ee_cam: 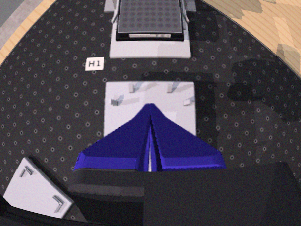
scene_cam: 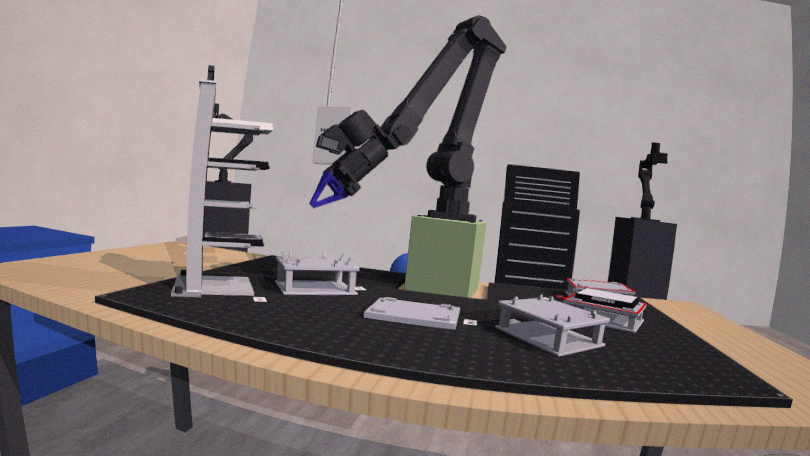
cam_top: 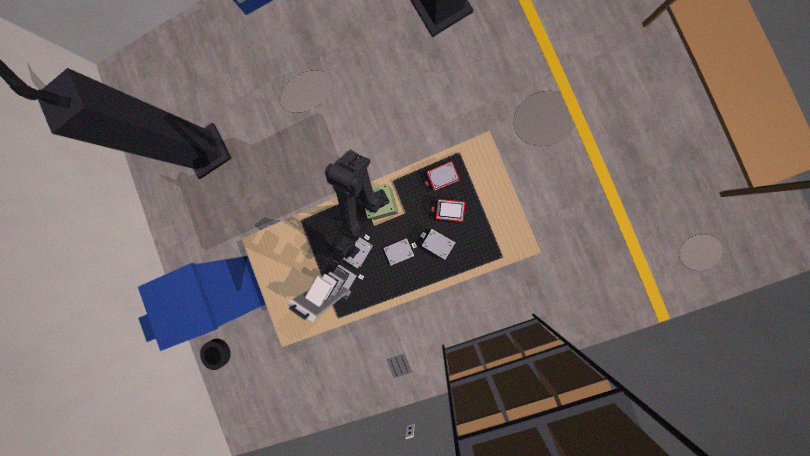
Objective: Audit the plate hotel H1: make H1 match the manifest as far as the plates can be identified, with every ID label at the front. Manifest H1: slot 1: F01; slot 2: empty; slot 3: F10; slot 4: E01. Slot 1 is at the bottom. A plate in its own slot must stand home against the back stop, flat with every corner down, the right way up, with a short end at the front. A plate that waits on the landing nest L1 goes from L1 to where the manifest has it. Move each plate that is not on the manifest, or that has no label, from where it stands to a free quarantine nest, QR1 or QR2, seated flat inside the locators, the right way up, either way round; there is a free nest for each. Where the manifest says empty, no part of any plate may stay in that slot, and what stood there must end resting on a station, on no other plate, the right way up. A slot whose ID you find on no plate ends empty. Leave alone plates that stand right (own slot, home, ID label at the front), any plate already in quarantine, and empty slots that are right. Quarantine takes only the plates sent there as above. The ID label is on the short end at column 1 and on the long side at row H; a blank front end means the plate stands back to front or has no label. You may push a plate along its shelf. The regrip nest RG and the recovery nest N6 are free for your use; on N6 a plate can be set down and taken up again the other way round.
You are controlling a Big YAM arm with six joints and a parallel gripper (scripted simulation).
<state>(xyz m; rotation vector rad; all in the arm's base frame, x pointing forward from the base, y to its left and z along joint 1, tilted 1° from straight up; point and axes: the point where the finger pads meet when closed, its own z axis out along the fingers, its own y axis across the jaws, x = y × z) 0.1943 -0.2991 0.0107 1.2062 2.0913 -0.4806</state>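
Observation:
The plate hotel (scene_cam: 223,186) stands at the left of the black mat. It holds a white plate (scene_cam: 242,122) in the top slot, a dark plate (scene_cam: 238,162) in the slot below, and a dark plate (scene_cam: 233,239) in the bottom slot. I can read one label, H1. My gripper (scene_cam: 313,203) hangs in the air to the right of the hotel, above a raised empty nest (scene_cam: 317,269), pointing down and left. Its blue fingers are shut and hold nothing. In the wrist view the shut fingers (ee_cam: 150,111) point over that nest (ee_cam: 150,101) toward the hotel.
A flat nest (scene_cam: 412,312) and a raised nest (scene_cam: 552,322) stand empty mid-mat. Two red-rimmed nests sit at the right; the nearer one (scene_cam: 606,299) holds a plate, the farther one (cam_top: 442,175) looks empty. The arm's green base (scene_cam: 445,254) is behind.

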